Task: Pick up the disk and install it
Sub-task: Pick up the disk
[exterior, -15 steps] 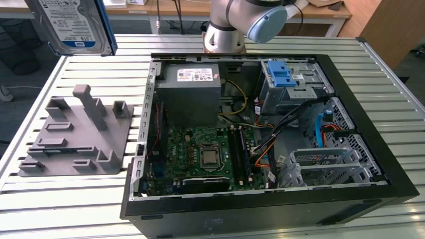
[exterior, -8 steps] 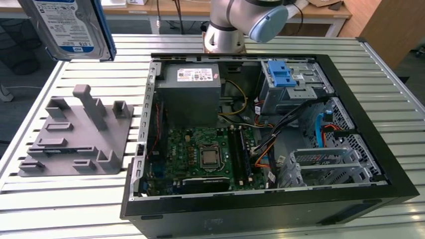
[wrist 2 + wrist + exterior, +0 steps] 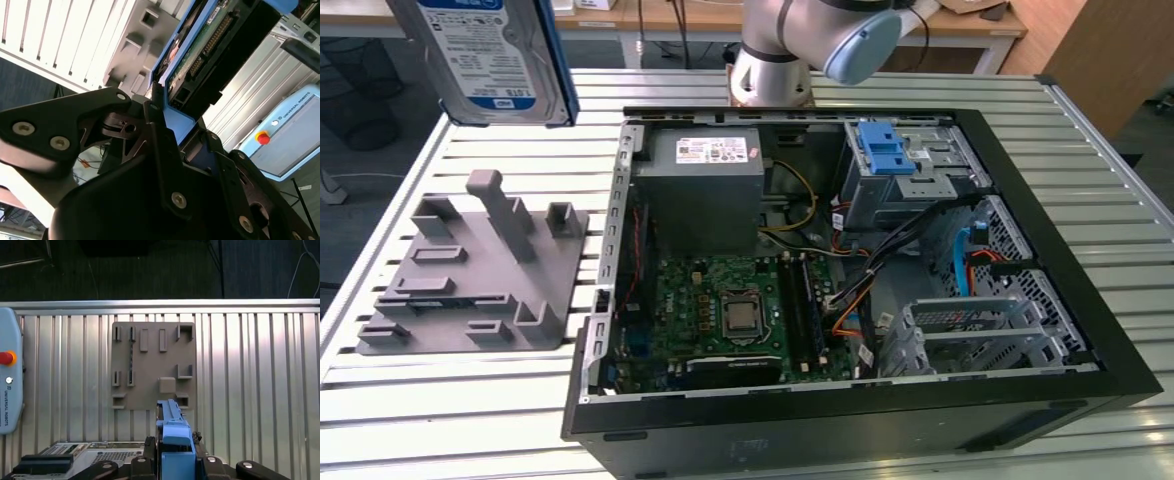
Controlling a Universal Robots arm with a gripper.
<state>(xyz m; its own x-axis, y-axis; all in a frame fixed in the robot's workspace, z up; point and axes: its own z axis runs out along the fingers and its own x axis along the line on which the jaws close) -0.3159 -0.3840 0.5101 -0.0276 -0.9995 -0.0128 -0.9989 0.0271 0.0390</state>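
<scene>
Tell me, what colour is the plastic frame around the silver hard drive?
Blue. The plastic frame edging the flat silver hard drive shows best in the wrist views.

Computer case [image 3: 854, 425] beside seemingly plastic stand [image 3: 454, 290]

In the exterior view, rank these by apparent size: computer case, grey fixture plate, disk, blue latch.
1. computer case
2. grey fixture plate
3. disk: cut off by the frame and looks nearer the camera, so its place against the plate is unsure
4. blue latch

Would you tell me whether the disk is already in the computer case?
Out: the hand holds the disk up over the table.
</scene>
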